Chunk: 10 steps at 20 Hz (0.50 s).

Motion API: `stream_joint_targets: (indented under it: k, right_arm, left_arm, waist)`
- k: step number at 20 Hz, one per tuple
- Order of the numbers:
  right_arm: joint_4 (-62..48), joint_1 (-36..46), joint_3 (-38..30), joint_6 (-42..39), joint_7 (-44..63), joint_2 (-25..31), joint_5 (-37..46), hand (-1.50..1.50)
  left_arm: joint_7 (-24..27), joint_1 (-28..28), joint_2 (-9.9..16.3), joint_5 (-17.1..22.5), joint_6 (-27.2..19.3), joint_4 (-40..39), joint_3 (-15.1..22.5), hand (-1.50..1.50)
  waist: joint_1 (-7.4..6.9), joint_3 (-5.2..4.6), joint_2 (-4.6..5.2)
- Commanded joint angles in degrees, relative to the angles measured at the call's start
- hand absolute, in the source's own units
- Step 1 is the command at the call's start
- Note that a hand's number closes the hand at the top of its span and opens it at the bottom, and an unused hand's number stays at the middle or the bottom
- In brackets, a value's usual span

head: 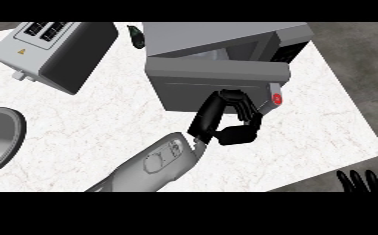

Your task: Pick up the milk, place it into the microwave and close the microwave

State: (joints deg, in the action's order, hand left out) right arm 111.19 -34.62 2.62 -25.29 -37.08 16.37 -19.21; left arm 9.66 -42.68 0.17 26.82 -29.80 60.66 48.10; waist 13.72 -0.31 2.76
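**Marble counter, milk out of sight, door not yet home**

Resting at five o'clock, the right hand (357, 181) is showing relaxed, upright fingers. The left hand (230, 121) is sitting at centre, fingers curled on nothing, touching the microwave door (199, 86). The door is looking slightly ajar from the microwave (221, 36) at twelve o'clock. The milk is showing nowhere, so it is probably lying inside already, leaving only the closing. The white veined counter (88, 119) is carrying a toaster (55, 49) at ten o'clock, with dark floor (347, 44) lying beyond.
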Motion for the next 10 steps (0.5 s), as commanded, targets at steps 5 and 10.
stream_joint_targets:
  k: [5,10]
  right_arm:
    - [3.71,-1.74,0.45,-2.52,2.06,2.2,-3.6,-1.5]
    - [5.32,-1.6,-0.2,-2.16,2.6,2.71,-4.49,-1.5]
  left_arm:
    - [4.34,-7.1,-0.17,8.48,-0.61,-5.49,-4.4,1.5]
    - [7.51,-9.53,-0.17,11.1,0.22,-10.06,-5.82,1.5]
  waist:
    - [3.32,0.06,0.78]
    - [4.83,0.1,1.65]
